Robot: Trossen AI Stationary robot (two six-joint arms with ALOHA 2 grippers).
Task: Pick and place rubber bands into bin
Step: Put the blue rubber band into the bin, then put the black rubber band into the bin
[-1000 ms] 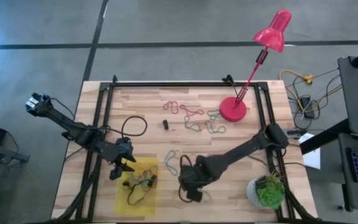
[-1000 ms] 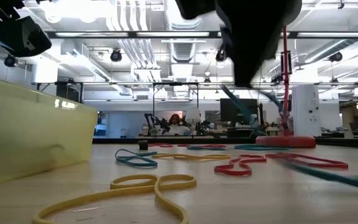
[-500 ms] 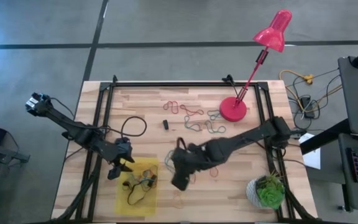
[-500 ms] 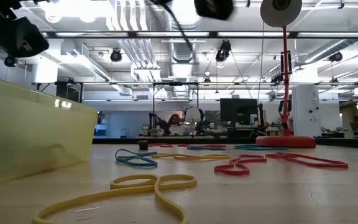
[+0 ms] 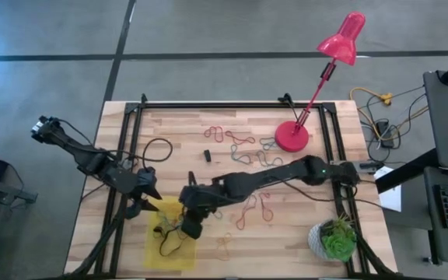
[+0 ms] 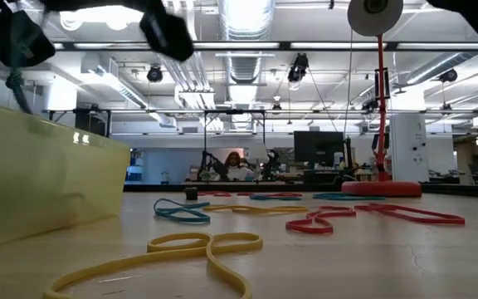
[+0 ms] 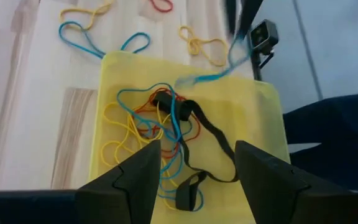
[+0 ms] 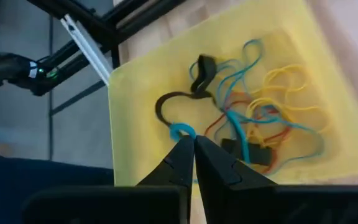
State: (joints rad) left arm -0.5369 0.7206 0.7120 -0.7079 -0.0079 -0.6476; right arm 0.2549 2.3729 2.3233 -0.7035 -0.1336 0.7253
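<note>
The right gripper (image 8: 189, 144) hung over the shallow translucent yellow plastic bin (image 8: 142, 93), its fingers pinched together on a thin blue rubber band (image 8: 180, 131) that looped just past the tips. Below the fingers lay a tangle of blue, yellow and red bands (image 8: 272, 112). The left gripper (image 7: 197, 163) hovered at the bin's edge, fingers spread apart and holding nothing.

bin (image 5: 155, 245): translucent yellow tray, flat, lower left of high view | rubber bands (image 7: 143, 121): tangled heap of blue, yellow, red inside bin | blue band (image 8: 181, 131): pinched in right pincer (image 8: 193, 142) over bin | others scattered mid-desk (image 5: 243, 140)
</note>
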